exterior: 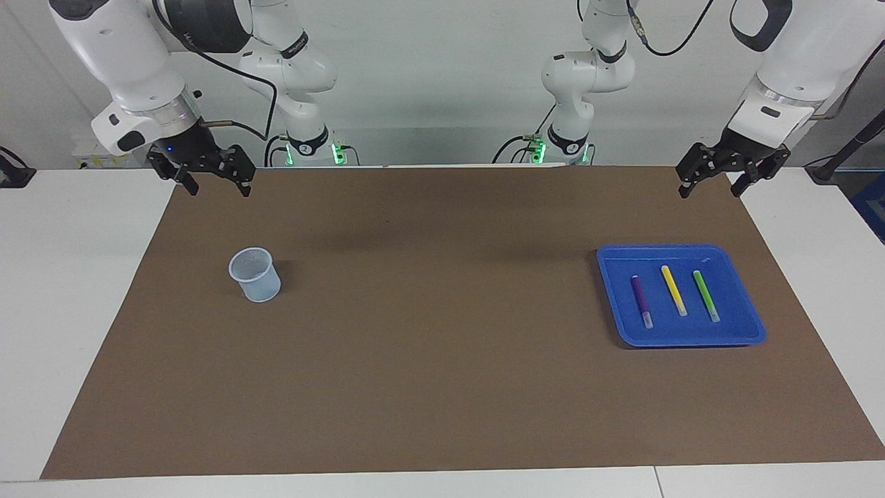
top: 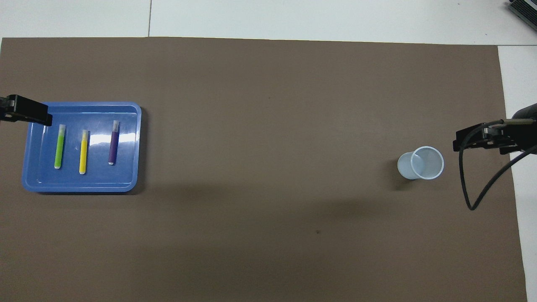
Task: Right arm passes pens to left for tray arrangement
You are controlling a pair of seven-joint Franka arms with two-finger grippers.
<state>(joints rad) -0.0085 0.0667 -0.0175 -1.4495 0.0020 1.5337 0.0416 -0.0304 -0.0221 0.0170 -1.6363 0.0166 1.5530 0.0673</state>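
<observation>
The blue tray (exterior: pixel 691 332) lies on the brown mat at the left arm's end of the table. In it lie three pens side by side: purple (exterior: pixel 641 299), yellow (exterior: pixel 673 290) and green (exterior: pixel 706 295). The overhead view shows the tray (top: pixel 126 172) with the green (top: pixel 59 147), yellow (top: pixel 83 152) and purple (top: pixel 113 142) pens. My left gripper (exterior: pixel 710 188) is open and empty, raised over the mat's edge by the tray; it shows at the overhead view's edge (top: pixel 25 113). My right gripper (exterior: pixel 216 181), with its black cable, is open and empty, raised over the mat's other corner (top: pixel 482 138).
A small pale blue translucent cup (exterior: pixel 255 274) stands upright on the mat toward the right arm's end (top: pixel 420 163). The brown mat (exterior: pixel 442 311) covers most of the white table. A black cable loops from the right wrist (top: pixel 467 184).
</observation>
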